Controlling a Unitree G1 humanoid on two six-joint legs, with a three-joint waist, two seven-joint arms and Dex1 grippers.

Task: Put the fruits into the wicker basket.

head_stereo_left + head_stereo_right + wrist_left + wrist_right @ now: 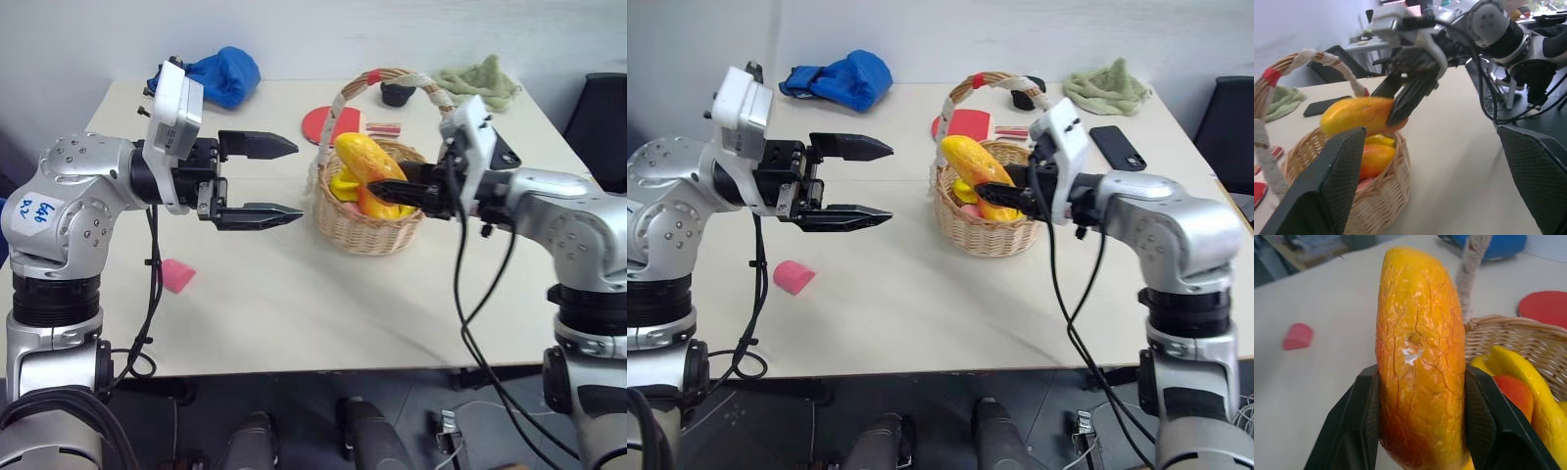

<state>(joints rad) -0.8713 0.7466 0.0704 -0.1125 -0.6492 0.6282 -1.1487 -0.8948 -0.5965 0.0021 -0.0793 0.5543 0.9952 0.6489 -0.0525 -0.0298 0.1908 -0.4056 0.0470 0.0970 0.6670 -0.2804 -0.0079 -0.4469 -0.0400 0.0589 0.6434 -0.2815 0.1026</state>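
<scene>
Between the right gripper's (384, 186) fingers a mango (370, 168) is clamped, just over the basket (367, 227). Better lower it past the handle, then let go. Left gripper (284, 179) waits wide apart, empty.

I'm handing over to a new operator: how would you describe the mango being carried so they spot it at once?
Find the wicker basket mid-table, with its tall arched handle. Just above its rim, the right end effector is shut on an oval yellow-orange mango with a red blush at one end. Unlike the fruits lying inside the basket, it is up in the air between two black fingers.
</scene>
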